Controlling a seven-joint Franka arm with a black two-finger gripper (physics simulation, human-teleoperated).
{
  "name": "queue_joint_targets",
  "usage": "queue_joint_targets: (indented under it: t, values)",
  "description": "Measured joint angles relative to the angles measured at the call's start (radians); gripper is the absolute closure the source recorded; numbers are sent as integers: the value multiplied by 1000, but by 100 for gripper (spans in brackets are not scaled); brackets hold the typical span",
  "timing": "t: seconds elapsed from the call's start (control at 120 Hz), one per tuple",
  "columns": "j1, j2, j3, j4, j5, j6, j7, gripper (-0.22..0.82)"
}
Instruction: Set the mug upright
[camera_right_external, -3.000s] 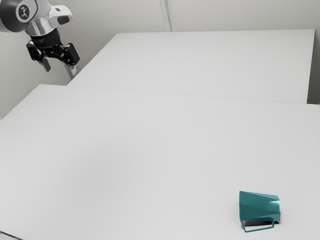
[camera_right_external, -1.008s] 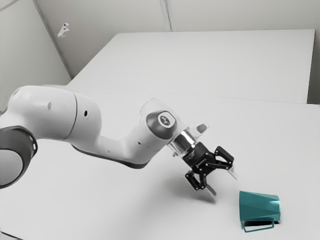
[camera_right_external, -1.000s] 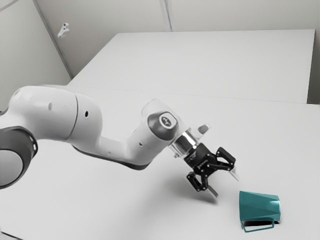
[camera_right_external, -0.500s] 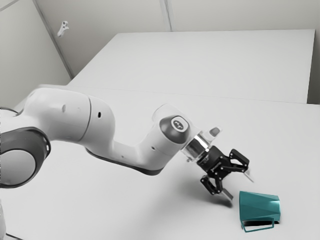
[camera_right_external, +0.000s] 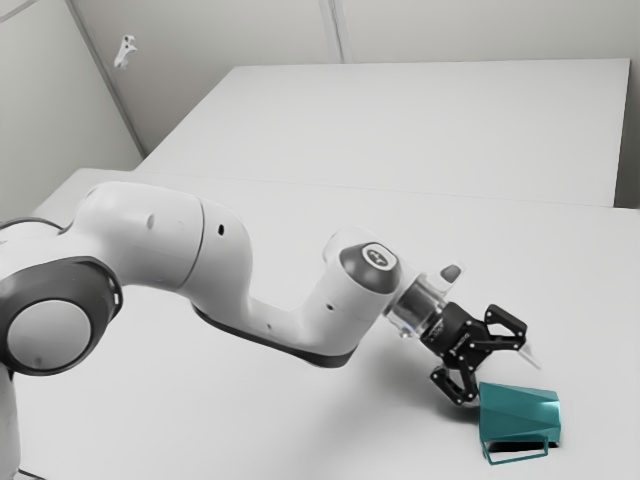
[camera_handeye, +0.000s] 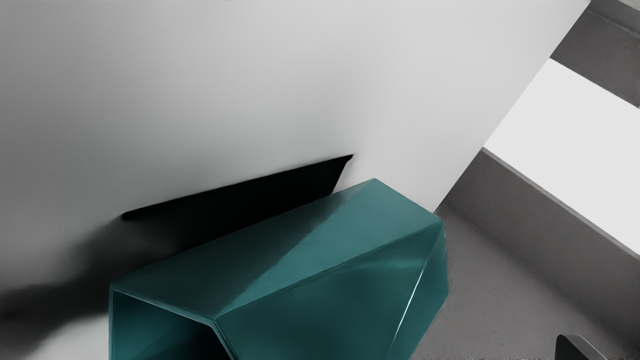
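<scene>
One teal mug (camera_right_external: 520, 412) lies on its side on your white table (camera_right_external: 290, 425), toward the exterior view's lower right, so you don't have it upright. You've got its mouth facing the exterior view's left, roughly toward your gripper (camera_right_external: 508, 382), and the handle (camera_right_external: 517, 459) is on the side nearest the exterior camera. Your jaws are spread wide with nothing pinched between them. One finger is right by the mug's mouth end, partly hidden behind it, so I can't tell you if they touch. The other finger (camera_right_external: 530, 355) is apart from the mug. Your wrist view also gives you a peek into the mouth, plus a dark shadow (camera_handeye: 240, 200) alongside the mug.
</scene>
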Motion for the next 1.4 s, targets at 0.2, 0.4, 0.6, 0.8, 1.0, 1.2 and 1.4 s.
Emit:
queue_joint_targets:
  t: [0.2, 0.4, 0.6, 0.8, 1.0, 1.2, 1.4]
  values:
    - [0, 0, -1, 24, 20, -1, 2, 39]
    - [-1, -6, -1, 35, 56, -2, 0, 66]
    - [-15, -7, -1, 50, 92, 2, -5, 74]
    - [-23, -37, -3, 93, 249, 3, -41, 76]
    - [-27, -121, 1, 97, 549, 5, -96, 77]
    - [-23, -252, 154, 63, 890, -18, -157, 78]
    - [-20, -347, 236, 30, 1149, -86, -200, 78]
